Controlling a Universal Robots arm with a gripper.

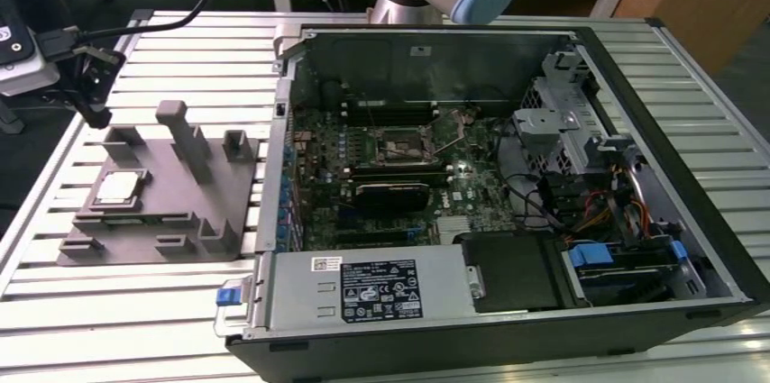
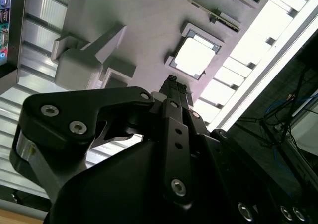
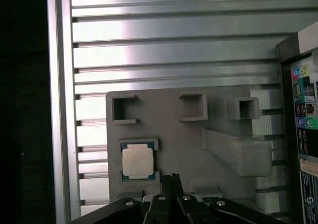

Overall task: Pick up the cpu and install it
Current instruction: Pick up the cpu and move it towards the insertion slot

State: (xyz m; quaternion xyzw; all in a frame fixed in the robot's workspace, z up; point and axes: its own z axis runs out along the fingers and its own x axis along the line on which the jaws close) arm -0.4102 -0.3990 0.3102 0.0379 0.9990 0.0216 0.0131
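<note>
**Position of the part.** The cpu [image 1: 117, 187] is seen lying flat, metal top upward, in a shallow framed pocket of the grey fixture block [image 1: 180, 212]. The block stands on the slatted aluminium table [image 1: 180, 50], on the exterior view's left of the open computer case [image 1: 626, 41]. The motherboard socket [image 1: 403, 144] inside the case is well apart from the part.

**Gripper.** The gripper [image 3: 172, 177] is held above the fixture, just beside the pocket and clear of the cpu. In both wrist views its fingers are seen pressed together at the tips, with nothing pinched between them.

**Handling assessment.** The part is judged to be light, thin and rigid. The bright lid is expected to be smooth and slippery. The underside contacts and the darker rim [image 3: 124, 147] are considered easily damaged by scraping or excess force. Little height is offered above the pocket walls, so only the thin edges are thought to be available to the fingers.

**Recommended hold.** Two opposite edges are judged the proper hold, with the part kept level and square. The gaps in the pocket frame appear to give access to those edges.
</note>
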